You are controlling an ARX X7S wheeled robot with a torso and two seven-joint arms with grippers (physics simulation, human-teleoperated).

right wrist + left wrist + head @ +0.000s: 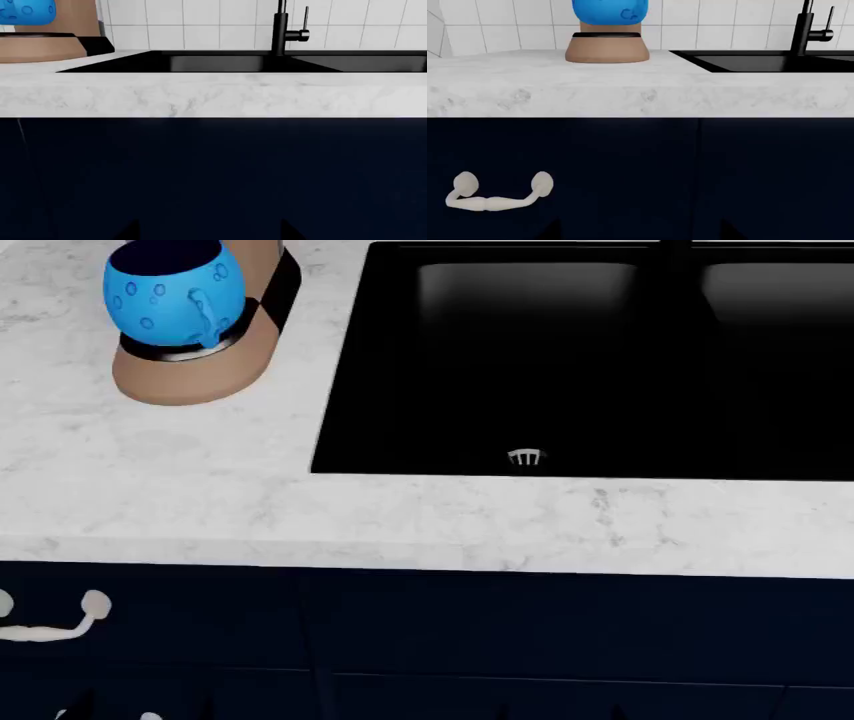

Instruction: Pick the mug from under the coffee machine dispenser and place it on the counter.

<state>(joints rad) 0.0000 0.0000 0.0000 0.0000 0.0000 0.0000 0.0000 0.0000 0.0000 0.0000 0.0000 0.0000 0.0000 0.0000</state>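
The dark blue cupboard fronts point(534, 640) were closest, with a pale curly handle point(54, 625) at the far left. Above them ran the white-grey stone desk point(400, 515).

On the left of the desk stood the tan-brown coffee machine point(187, 375). The mug point(174, 292) — bright blue with darker ring spots and dark inside — sat upright on the black drip tray point(200, 348) of the machine, its small handle turned to the front. It was not on the bare desk.

To the right lay the black sink point(587, 370), with a small silver drain point(526, 458) near its front wall. In the wrist views a black tap point(283, 27) stood behind the sink, before white wall tiles point(200, 20).

No jaws showed clearly in any view — I cannot tell if they were released or clenched.
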